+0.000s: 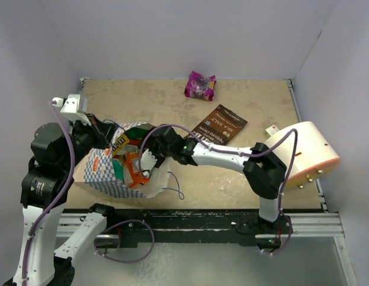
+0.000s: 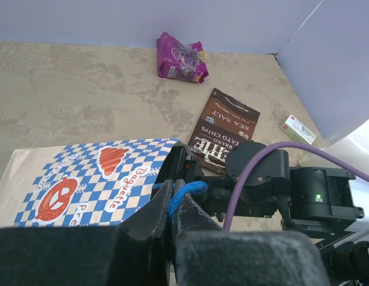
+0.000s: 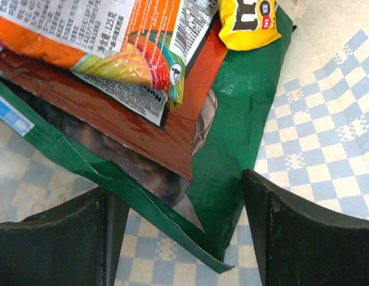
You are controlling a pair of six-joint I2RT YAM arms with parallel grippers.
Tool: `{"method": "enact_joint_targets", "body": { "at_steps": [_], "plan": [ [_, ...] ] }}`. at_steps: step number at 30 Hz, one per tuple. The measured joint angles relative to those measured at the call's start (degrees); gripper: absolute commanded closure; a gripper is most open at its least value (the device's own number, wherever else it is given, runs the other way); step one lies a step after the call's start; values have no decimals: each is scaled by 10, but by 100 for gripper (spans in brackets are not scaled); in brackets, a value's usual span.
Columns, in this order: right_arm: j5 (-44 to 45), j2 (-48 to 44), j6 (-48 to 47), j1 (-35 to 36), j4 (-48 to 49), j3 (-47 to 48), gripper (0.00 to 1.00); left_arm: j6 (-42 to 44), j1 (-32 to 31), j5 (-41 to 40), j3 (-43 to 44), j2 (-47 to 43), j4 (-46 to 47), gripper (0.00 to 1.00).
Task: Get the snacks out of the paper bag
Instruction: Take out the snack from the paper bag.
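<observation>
The paper bag (image 1: 101, 173) lies on its side at the table's left, mouth toward the right. My left gripper (image 2: 171, 193) is shut on the bag's blue string handle (image 2: 187, 193) at the mouth's upper edge. My right gripper (image 3: 178, 185) is open inside the mouth. A green packet's (image 3: 244, 119) corner lies between its fingers, clear of both. Stacked on the green packet are a red-brown packet (image 3: 149, 131), an orange packet (image 3: 131, 36) and a yellow M&M's pouch (image 3: 247, 24). Out on the table lie a magenta packet (image 1: 200, 85), a dark brown chips pouch (image 1: 220, 124) and a small pale green packet (image 2: 296, 129).
A large cream-peach cylinder (image 1: 309, 155) lies at the table's right edge beside the right arm. The bag's other blue string handle (image 1: 175, 187) trails loose on the table near the front edge. White walls close in the back and both sides.
</observation>
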Motion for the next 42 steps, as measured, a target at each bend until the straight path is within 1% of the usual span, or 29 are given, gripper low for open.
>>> {"method": "enact_joint_targets", "body": {
  "at_steps": [2,5,6,7,9,15,20,24,31,34,38,42],
  "plan": [
    [4,15,-11,0,10,10,37,0,0,1,2,0,0,100],
    [10,38,-20,0,26,33,72,0,0,3,6,0,0,100],
    [11,43,-23,0,30,39,83,0,0,3,7,0,0,100],
    [11,47,-24,0,36,43,91,0,0,3,8,0,0,100],
    [13,49,-23,0,48,45,100,0,0,3,9,1,0,100],
    [13,35,-18,0,55,45,100,0,0,-4,9,1,0,100],
    [9,-21,-4,2,40,45,100,-1,0,-26,9,1,-1,100],
    [-4,-80,11,6,13,46,100,-4,0,-46,9,1,-2,100],
    [-37,-174,47,7,-77,60,100,-7,0,-88,13,2,-13,100],
    [-53,-212,77,7,-130,77,100,-9,0,-99,17,5,-13,100],
    [-63,-262,151,7,-180,105,100,-15,0,-112,23,8,-14,100],
    [-54,-307,230,7,-184,124,100,-19,0,-117,27,12,-14,100]
  ]
}}
